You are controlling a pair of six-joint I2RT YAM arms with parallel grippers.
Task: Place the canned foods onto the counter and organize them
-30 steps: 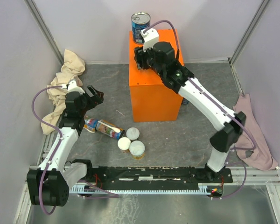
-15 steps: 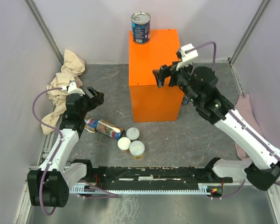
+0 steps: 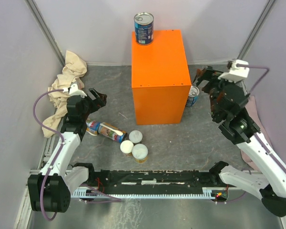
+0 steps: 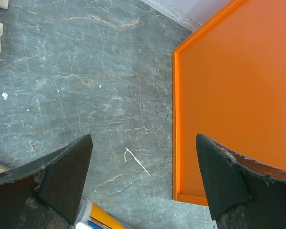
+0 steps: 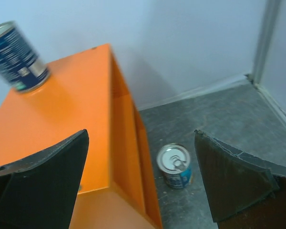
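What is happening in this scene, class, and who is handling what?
Cans are being moved onto the orange counter. One blue can stands at its far left corner. The right pincer, open and empty, hangs near a second blue can on the floor beside the counter. The left pincer, also open, hovers by the other loose cans.

Seven cans (image 3: 143, 28), one orange box (image 3: 159, 71), one beige cloth (image 3: 69, 76)

No legible text anywhere. Blue can (image 3: 143, 28) atop counter (image 3: 159, 57): label print blurred, unreadable. Floor cans (image 3: 108, 130): labels too small.
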